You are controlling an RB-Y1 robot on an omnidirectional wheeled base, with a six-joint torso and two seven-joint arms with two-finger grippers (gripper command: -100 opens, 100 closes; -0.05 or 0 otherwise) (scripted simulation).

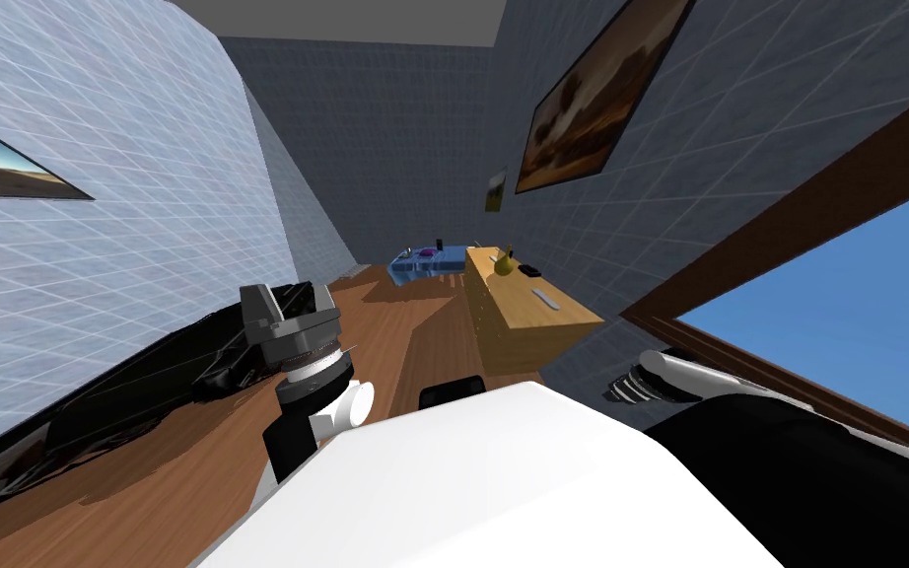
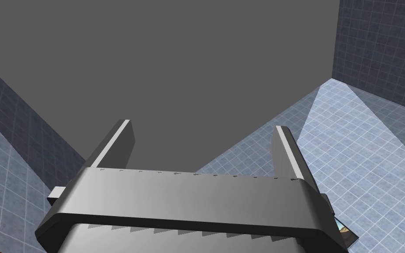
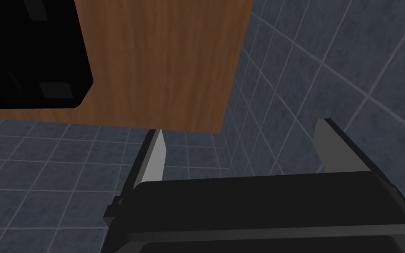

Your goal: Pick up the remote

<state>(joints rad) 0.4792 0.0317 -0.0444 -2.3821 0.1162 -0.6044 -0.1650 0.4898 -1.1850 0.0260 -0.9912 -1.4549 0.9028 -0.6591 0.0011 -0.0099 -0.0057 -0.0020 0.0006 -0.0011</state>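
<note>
A slim, light grey remote (image 1: 544,297) lies flat on the top of a light wooden counter (image 1: 517,292) across the room, near a yellow-green rounded object (image 1: 505,264). It is well apart from both arms. The left tool (image 2: 204,140) points upward with its fingers spread and holds nothing. The right tool (image 3: 245,147) is also spread and holds nothing.

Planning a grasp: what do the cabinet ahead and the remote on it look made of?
Cabinet: probably light wood, matte, judging by its even tan faces. Remote: plain grey flat bar, no sheen; material unclear, perhaps plastic.
</note>
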